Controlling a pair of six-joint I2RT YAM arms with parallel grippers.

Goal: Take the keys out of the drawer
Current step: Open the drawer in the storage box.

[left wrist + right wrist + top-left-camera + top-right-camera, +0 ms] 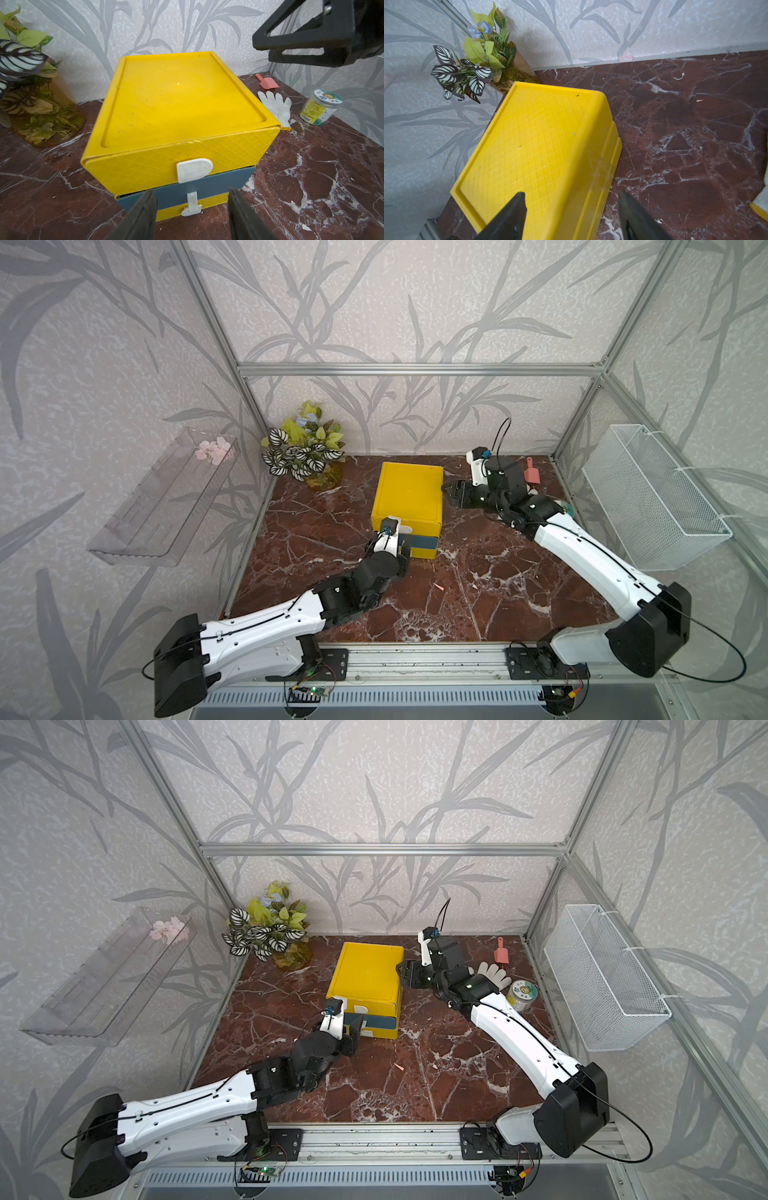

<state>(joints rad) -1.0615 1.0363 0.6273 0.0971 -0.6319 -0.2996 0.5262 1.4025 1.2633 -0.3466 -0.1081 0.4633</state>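
- Left arm reaches up from the frame's lower left in both top views. The left gripper (190, 190) is spread wide and empty, still short of the blue drawer's (216, 182) white handle (192, 200).
- Right arm enters from the lower right. The right gripper (451, 494) is spread and empty at the yellow drawer box's (409, 493) right edge.
- The keys are hidden; no view shows the drawers' insides.

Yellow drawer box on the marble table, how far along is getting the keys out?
Done: little. No keys show, and the blue middle drawer is barely ajar at best. In hand: the open left gripper faces that drawer's white tab handle without gripping it; the open right gripper hangs at the yellow plastic drawer box's side. Left: pull the drawer open and lift the keys out.
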